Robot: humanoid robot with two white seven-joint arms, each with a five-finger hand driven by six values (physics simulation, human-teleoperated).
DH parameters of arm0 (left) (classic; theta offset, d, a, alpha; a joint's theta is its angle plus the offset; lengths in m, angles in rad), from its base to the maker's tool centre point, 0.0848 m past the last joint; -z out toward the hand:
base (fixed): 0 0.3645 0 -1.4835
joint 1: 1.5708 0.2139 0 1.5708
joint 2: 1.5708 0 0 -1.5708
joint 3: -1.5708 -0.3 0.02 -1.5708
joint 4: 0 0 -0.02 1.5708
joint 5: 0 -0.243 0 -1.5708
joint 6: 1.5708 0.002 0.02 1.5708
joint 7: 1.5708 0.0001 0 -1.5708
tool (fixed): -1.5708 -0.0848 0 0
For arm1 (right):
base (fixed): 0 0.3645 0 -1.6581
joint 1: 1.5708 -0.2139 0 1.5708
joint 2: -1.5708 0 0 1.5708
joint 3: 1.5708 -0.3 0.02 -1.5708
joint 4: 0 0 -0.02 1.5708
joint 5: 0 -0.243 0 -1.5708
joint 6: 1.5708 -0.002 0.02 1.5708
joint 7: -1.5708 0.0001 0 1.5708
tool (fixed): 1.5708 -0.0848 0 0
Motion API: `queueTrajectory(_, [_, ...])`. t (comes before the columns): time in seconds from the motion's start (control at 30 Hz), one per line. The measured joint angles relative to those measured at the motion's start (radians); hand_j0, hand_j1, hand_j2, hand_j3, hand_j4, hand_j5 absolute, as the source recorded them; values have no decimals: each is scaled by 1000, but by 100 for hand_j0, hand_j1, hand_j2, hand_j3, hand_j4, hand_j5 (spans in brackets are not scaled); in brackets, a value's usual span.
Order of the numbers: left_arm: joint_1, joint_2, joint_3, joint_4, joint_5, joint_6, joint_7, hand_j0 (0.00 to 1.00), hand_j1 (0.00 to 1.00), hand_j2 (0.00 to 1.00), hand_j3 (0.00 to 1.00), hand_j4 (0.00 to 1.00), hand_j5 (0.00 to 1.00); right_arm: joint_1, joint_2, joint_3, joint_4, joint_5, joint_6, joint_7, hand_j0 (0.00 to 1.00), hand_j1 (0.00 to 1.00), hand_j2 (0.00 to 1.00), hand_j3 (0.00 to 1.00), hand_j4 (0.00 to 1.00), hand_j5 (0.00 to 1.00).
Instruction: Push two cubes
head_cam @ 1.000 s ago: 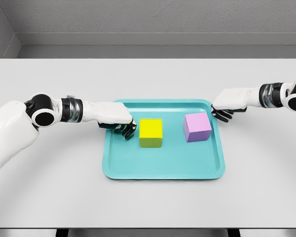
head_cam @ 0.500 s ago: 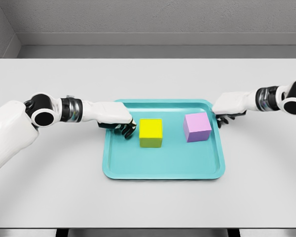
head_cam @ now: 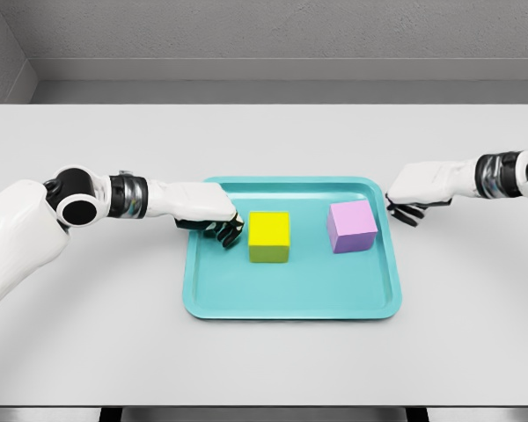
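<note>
I take the teal tray (head_cam: 292, 303) as my landmark. My left hand (head_cam: 213, 218) reaches in over the tray's left rim near its far left corner, its dark fingers (head_cam: 226, 233) curled downward and bunched together, holding nothing; the fingertips sit just beside the yellow cube's left face, and I cannot tell whether they touch it.

Inside the tray lie two cubes. The yellow cube (head_cam: 269, 236) sits left of the tray's middle, flat on the floor. The pink cube (head_cam: 352, 226) sits toward the tray's right wall, turned slightly (one corner angled toward me), near that wall but apart from it. The cubes are clearly apart, with bare tray floor between them.

The near half of the tray floor shows no objects, so I see open room in front of both cubes, and a narrower strip behind them up to the far rim. Outside the tray, the white table (head_cam: 88, 352) spreads wide on every side.

The tray is a smooth, rounded-corner rectangle with a low raised lip; the cubes are matte, sharp-edged blocks; the table is plain and flat.

My right hand (head_cam: 414, 195) hangs outside the tray, just beyond its far right corner, its dark fingers (head_cam: 407, 212) curled under the white palm and gripping nothing, apart from the pink cube.
</note>
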Motion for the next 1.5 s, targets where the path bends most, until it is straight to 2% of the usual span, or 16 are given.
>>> queueTrajectory(0.43, [0, 0, 0, 0, 0, 0, 0, 24, 24, 24, 24, 24, 24, 0, -1, 52, -82, -1, 1, 0, 0, 0, 0, 0, 0, 0])
queueTrajectory(0.63, [2, 0, 0, 0, 0, 0, 0, 24, 24, 24, 24, 24, 24, -3, 3, 53, -95, 0, 0, 0, 0, 0, 0, 0, 0, 0])
queueTrajectory(1.17, [-3, 5, 7, 1, 0, 0, 0, 24, 24, 24, 24, 24, 24, -5, 2, 45, -80, 0, 0, 0, 0, 0, 0, 0, 0, 0])
queueTrajectory(1.5, [-3, 8, 10, 2, 1, 0, 0, 24, 24, 24, 24, 24, 24, -15, 10, 43, -29, 1, 0, 0, 0, 0, 0, 0, 0, 0])
